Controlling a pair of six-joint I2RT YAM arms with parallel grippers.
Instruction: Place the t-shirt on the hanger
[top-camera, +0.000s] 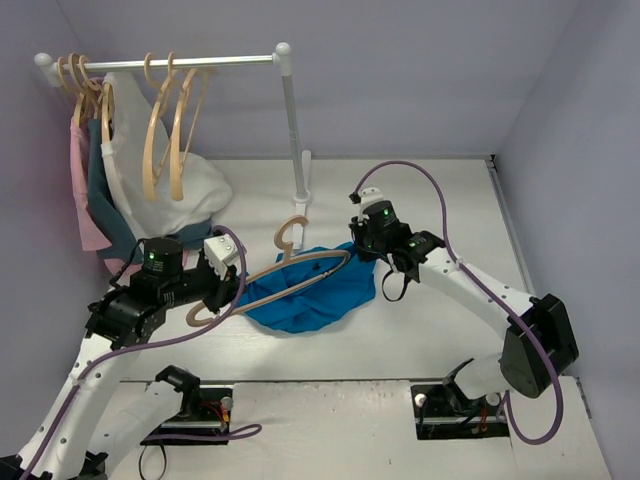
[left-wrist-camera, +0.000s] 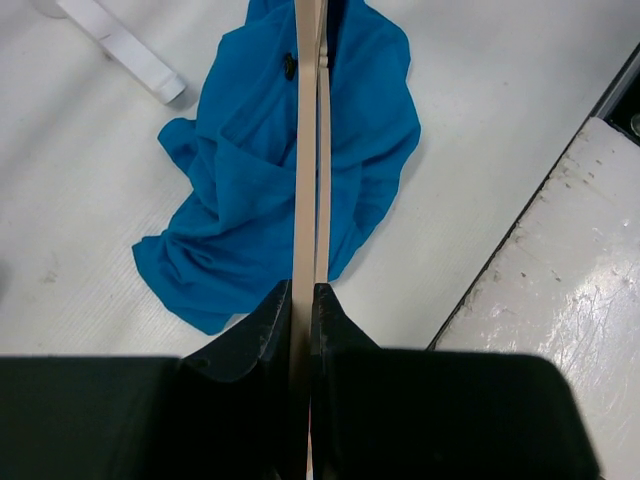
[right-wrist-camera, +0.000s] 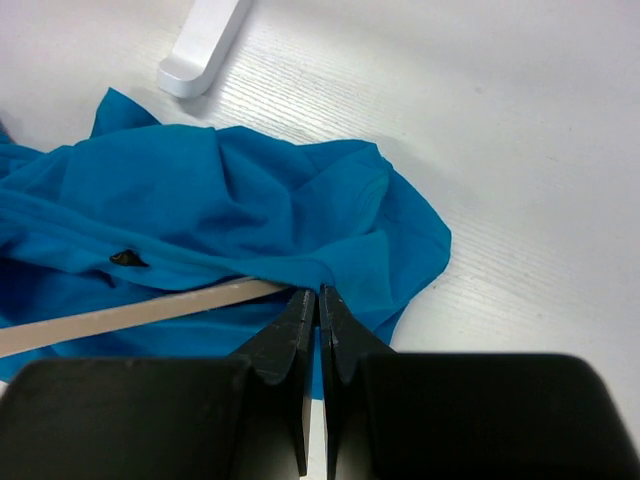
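Blue t-shirt (top-camera: 320, 295) lies crumpled on the tabletop (top-camera: 440, 200), mid-frame. The left pincer (left-wrist-camera: 303, 300) is clamped on the hanger (left-wrist-camera: 308, 200) over it; the right pincer (right-wrist-camera: 318, 298) pinches the shirt's right edge.

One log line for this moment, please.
left gripper: shut on hanger | right gripper: shut on t-shirt edge | t-shirt: crumpled on table, not yet hung

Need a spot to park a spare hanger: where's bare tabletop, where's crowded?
Bare: back right, between white rack pole, right arm and wall; also the strip between bright blue cloth t-shirt and arm bases. Crowded: left, under hung garments, around pale wooden hanger.
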